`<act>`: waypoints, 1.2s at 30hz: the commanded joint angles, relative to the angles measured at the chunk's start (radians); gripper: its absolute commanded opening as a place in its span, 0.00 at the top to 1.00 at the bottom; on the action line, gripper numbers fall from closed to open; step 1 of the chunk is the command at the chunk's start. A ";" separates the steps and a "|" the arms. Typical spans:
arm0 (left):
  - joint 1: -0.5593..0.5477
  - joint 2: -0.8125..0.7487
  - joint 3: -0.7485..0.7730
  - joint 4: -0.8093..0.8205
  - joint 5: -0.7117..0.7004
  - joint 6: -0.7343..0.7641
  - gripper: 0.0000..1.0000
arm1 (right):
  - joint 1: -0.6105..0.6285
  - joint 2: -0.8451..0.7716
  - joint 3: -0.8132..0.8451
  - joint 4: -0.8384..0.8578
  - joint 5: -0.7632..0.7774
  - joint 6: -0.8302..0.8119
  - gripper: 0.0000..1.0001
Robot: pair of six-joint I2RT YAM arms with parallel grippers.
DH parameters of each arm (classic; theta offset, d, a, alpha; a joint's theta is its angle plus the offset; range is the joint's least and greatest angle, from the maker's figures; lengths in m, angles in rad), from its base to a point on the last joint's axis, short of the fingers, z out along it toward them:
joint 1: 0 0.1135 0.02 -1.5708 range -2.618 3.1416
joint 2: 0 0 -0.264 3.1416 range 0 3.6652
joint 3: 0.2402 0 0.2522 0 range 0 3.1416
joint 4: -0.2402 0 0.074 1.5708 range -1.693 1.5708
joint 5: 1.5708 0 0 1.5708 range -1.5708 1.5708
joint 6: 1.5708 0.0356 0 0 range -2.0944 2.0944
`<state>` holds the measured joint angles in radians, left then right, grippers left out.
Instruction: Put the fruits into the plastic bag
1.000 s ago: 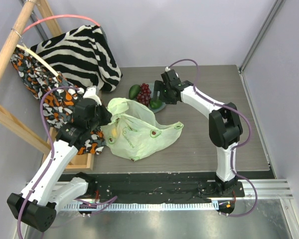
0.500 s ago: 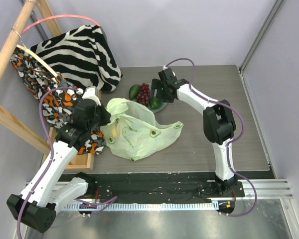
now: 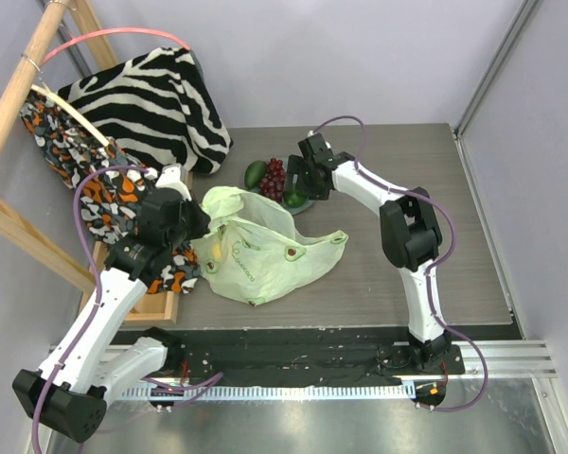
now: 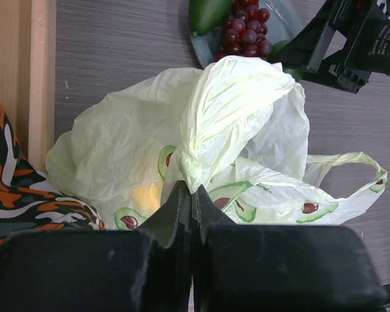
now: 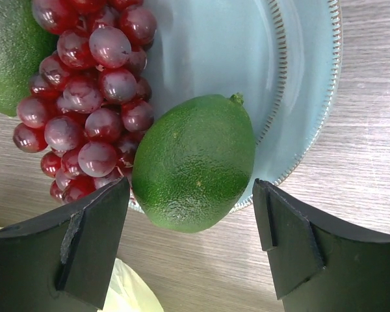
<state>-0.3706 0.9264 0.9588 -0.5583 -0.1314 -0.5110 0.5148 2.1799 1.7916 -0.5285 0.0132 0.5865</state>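
Lime [image 5: 194,162]: pebbled green, on plate [image 5: 299,78] rim beside grapes [image 5: 94,84]; right gripper [image 5: 190,188] spread, flanking it. Left gripper [image 4: 192,195] pinching crinkly pale-green plastic bag [image 4: 227,110].

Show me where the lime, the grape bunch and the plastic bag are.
lime [image 5: 194,162]: right wrist view, centre of its skin.
grape bunch [image 5: 84,94]: right wrist view, a grape mid-cluster.
plastic bag [image 4: 227,110]: left wrist view, its raised crinkled fold.

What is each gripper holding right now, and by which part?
The left gripper pinches a bunched fold of the plastic bag. The right gripper is open around the lime, holding nothing.
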 commanded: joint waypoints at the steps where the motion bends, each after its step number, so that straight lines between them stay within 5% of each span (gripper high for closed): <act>1: 0.006 -0.015 -0.008 0.011 -0.025 0.006 1.00 | 0.001 0.017 0.046 0.004 -0.001 0.013 0.16; 14: 0.006 -0.014 -0.008 0.011 -0.027 0.008 1.00 | 0.002 0.049 0.065 0.005 -0.036 0.010 0.18; 29: 0.007 -0.020 -0.012 0.012 -0.031 0.011 1.00 | -0.009 -0.025 0.025 0.007 0.031 -0.020 0.47; 36: 0.006 -0.015 -0.009 0.011 -0.027 0.012 1.00 | -0.021 -0.097 -0.040 0.009 0.045 -0.040 0.53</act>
<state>-0.3706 0.9237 0.9531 -0.5579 -0.1402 -0.5022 0.5026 2.1880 1.7794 -0.5282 0.0227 0.5728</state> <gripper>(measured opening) 0.017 0.734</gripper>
